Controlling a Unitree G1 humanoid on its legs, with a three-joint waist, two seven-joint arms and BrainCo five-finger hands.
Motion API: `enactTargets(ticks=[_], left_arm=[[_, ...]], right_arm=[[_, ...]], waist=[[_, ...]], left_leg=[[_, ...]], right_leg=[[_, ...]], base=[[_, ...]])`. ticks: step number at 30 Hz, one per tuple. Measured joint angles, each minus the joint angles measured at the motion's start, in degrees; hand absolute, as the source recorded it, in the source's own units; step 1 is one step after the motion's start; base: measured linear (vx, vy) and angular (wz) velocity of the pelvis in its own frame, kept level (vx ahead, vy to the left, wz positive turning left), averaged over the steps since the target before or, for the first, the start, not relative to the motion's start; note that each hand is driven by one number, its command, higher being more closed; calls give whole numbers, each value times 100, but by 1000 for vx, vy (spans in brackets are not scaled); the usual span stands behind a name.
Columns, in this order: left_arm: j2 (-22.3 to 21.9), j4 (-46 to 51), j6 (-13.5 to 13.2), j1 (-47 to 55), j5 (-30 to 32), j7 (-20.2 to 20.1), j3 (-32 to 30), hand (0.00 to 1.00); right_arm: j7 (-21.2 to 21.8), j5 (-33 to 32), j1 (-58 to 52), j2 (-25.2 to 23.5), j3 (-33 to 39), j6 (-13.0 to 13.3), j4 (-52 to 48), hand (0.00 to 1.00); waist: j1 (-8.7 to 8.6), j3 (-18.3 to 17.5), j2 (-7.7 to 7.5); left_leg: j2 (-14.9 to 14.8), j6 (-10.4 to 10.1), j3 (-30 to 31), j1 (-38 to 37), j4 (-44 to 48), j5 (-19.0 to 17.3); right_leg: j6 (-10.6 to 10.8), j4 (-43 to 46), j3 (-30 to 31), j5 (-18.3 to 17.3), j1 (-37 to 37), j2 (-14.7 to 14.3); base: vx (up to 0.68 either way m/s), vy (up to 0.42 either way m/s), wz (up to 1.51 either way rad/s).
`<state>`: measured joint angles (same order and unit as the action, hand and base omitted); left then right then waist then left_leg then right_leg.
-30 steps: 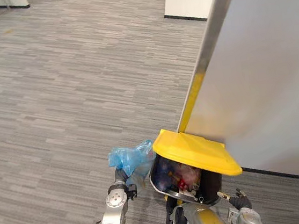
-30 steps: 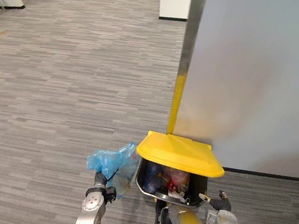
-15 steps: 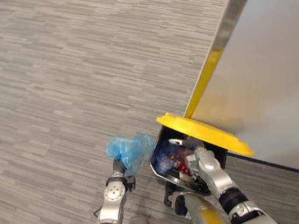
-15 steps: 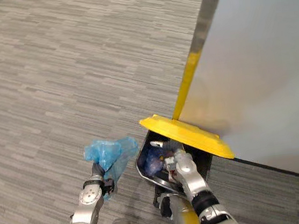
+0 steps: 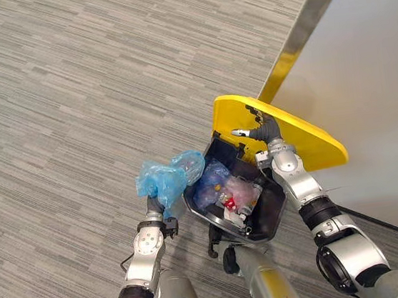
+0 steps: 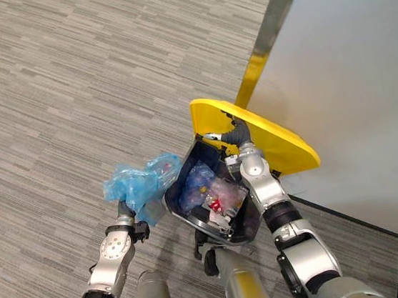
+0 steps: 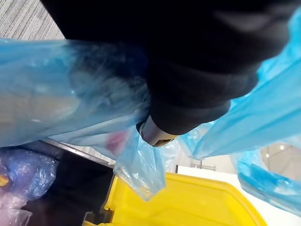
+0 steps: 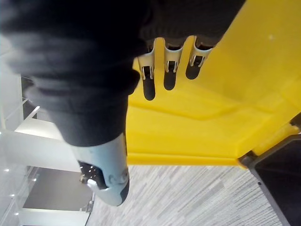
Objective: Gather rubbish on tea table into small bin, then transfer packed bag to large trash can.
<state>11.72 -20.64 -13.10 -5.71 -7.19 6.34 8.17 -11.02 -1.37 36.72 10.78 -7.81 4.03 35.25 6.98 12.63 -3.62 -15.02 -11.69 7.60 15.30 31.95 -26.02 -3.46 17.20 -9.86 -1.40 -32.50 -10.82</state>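
Blue film bag (image 5: 167, 181), crumpled and part-filled, rides at the left robot hand (image 5: 154, 213), just beside the open rim of the large trash can (image 5: 272, 214) and above the grey carpet floor (image 5: 71, 99). How that robot hand closes is buried in film and cannot be told. The right robot hand (image 5: 260, 132) lies with straight fingers (image 8: 170, 75) flat against the underside of the yellow lid (image 5: 306, 140), propping it up and gripping nothing. Bagged rubbish (image 5: 233, 192) lies inside the can. Judged handling: light, limp, slippery, easily torn. It is best taken at the gathered neck, where the film bunches, not by the thin belly.
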Motion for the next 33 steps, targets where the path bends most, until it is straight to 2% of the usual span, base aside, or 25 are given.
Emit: enactTargets(ticks=[3, 5, 10, 13, 17, 21, 28, 33], left_arm=[[175, 1, -2, 4, -20, -6, 32, 100], [284, 3, -1, -59, -70, -6, 76, 100], [442, 43, -3, -360, -115, -6, 303, 100], [441, 108, -20, -693, -122, -4, 487, 100], [427, 361, -93, -1103, -123, -2, 938, 100], [359, 464, -108, -1636, -117, 21, 1328, 100], [-69, 493, -118, -2430, -94, 110, 1826, 100], [-251, 207, -108, -3020, 34, 285, 1926, 100]], right_arm=[[8, 61, 159, 101, -6, -4, 176, 0], [15, 211, 246, 156, -11, -5, 222, 0], [126, 592, 598, 422, -229, -6, 550, 0], [129, 848, 812, 483, -413, -9, 753, 0], [127, 1152, 815, 501, -428, -22, 880, 0], [129, 1477, 887, 510, -571, -39, 864, 0], [222, 2072, 1026, 540, -675, -105, 740, 0], [258, 2410, 1085, 573, -912, -211, 381, 0]], waist=[[4, 69, -65], [-14, 162, -103], [-51, 265, -166], [-158, 366, -194], [-158, 406, -267], [-165, 416, -279], [-170, 416, -280], [-282, 415, -280]], left_leg=[[50, 34, -69, 116, 27, 22], [121, 37, -36, 133, 21, 23], [191, 40, 64, 175, 45, 25], [197, 40, 65, 140, 114, 24], [203, 68, 11, 142, 129, 9], [195, 104, -20, 98, 148, -12], [183, 238, -310, 32, 220, -89], [214, 323, -401, 188, 370, -141]], right_leg=[[209, -265, 5, 203, 60, 54], [236, -437, 30, 353, 130, 78], [212, -666, 28, 501, 169, 76], [173, -753, 33, 559, 268, 70], [179, -752, 76, 563, 301, 76], [172, -753, 91, 566, 301, 64], [104, -623, 311, 606, 240, 68], [101, -530, 387, 607, 76, 93]], base=[[-150, 90, -18], [-79, 50, 0], [-11, 8, 1], [6, 44, -2], [1, 57, -4], [46, 48, -5], [36, 71, -17], [11, 59, -9]])
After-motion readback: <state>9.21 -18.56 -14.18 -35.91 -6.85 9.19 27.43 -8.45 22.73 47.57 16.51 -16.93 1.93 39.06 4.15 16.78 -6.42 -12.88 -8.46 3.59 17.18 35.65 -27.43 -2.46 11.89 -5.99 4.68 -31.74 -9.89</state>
